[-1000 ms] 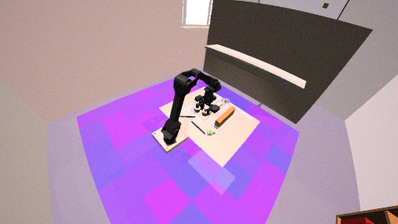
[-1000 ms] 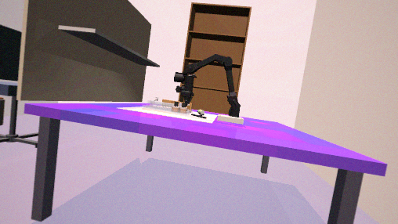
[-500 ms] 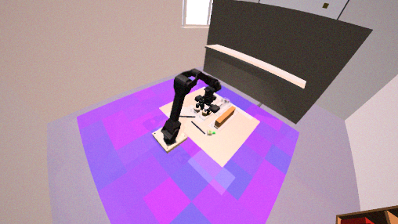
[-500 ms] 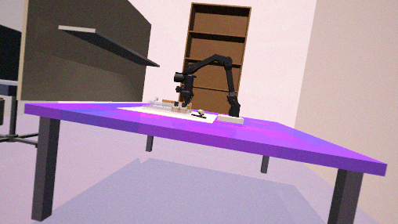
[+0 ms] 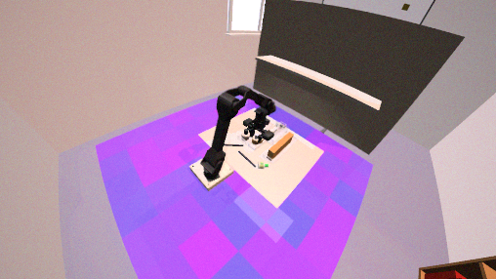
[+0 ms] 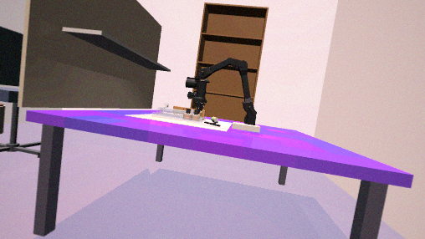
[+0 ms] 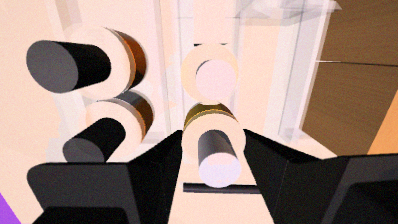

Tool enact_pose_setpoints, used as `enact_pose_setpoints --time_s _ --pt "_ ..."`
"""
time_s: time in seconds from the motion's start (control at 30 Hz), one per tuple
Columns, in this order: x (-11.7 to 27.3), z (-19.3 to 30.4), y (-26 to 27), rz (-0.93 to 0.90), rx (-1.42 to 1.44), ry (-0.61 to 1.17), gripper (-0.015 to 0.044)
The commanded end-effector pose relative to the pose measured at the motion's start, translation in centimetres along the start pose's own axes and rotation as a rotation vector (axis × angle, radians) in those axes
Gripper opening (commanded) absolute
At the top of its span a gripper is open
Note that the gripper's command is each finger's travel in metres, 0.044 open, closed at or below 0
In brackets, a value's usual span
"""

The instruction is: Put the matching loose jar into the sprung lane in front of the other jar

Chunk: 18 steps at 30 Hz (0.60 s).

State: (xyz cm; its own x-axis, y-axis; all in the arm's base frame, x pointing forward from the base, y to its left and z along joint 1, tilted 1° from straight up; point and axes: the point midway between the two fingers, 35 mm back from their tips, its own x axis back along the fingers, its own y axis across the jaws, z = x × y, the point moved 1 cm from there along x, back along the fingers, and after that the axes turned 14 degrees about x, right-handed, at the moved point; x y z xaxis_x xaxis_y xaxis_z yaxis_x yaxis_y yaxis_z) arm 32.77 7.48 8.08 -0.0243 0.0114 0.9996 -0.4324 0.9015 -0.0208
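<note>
My gripper [image 7: 211, 134] [image 5: 256, 137] points down at the front of the clear lane rack [image 7: 292, 75]. It is shut on a jar with a cream lid, a pale lilac knob and a yellow-amber body [image 7: 209, 114]. A second jar with a cream lid and pale knob [image 7: 216, 77] stands straight behind it in the same lane, close to or touching it. Whether the held jar rests on the lane floor is unclear, and the low front stop and pusher plate cannot be made out.
Two amber jars with black knobs [image 7: 95, 62] [image 7: 102, 135] stand in a row to the left. A dark rod [image 7: 192, 188] lies before the rack; another rod [image 5: 247, 158] lies nearer the arm base. An orange block [image 5: 280, 145] stands right of the rack, small green items [image 5: 264, 165] before it.
</note>
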Motion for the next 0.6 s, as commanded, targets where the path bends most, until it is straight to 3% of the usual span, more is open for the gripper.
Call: enact_pose_setpoints --time_s 0.0,0.57 --pt "0.19 -0.58 -0.12 0.004 0.006 -0.024 0.0000" --pt "-0.44 -0.60 -0.12 0.004 0.006 -0.024 0.0000"
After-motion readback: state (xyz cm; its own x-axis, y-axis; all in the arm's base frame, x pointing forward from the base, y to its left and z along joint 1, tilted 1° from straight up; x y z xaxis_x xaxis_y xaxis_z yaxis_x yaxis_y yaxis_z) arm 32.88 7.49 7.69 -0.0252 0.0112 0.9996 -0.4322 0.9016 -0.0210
